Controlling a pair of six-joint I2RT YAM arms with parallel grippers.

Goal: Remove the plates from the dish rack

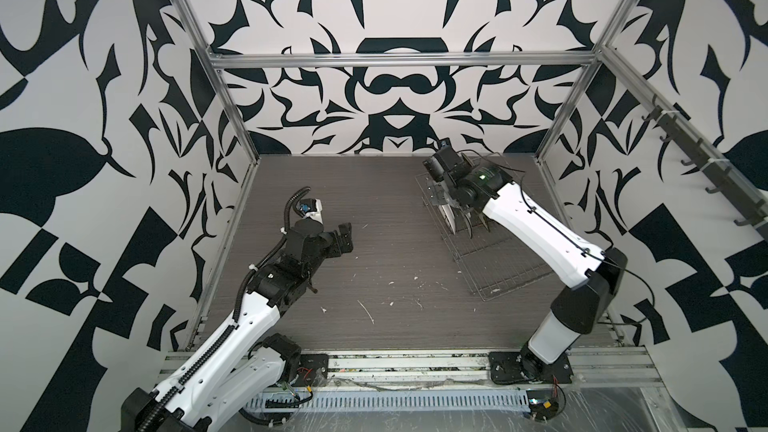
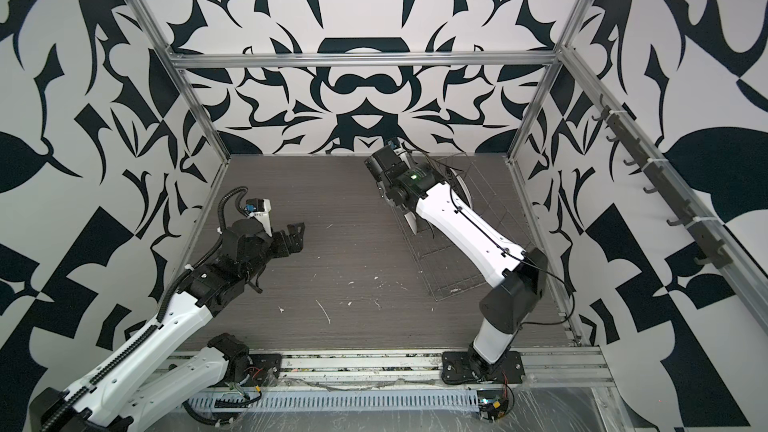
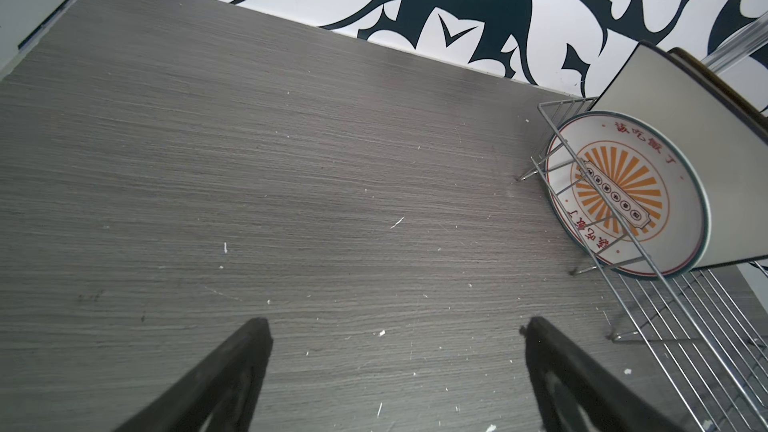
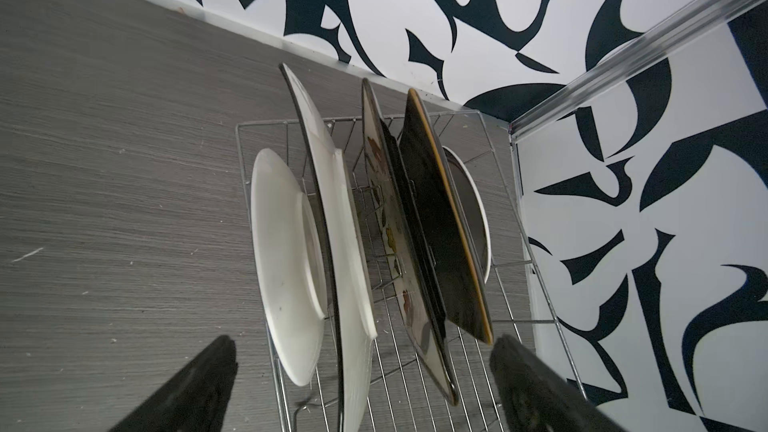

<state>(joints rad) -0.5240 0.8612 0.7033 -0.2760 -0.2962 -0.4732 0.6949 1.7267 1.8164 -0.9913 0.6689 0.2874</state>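
The table (image 1: 374,209) is a broad grey slab, finely streaked like wood grain and flecked with pale chips. At its far right corner sits the dish rack (image 1: 511,259), a long rectangle of silver wire grid with raised sides. Five plates stand on edge in its far end:

- a round matte white plate (image 4: 282,263)
- a square white plate (image 4: 332,201)
- a flowered cream plate (image 4: 390,243)
- a glossy black square plate (image 4: 440,234)
- another round plate (image 4: 473,201)

The right end effector (image 4: 365,342) hovers over them, black fingers spread wide and holding nothing. The left end effector (image 3: 397,326), equally wide and empty, hangs above the table, well left of the rack.
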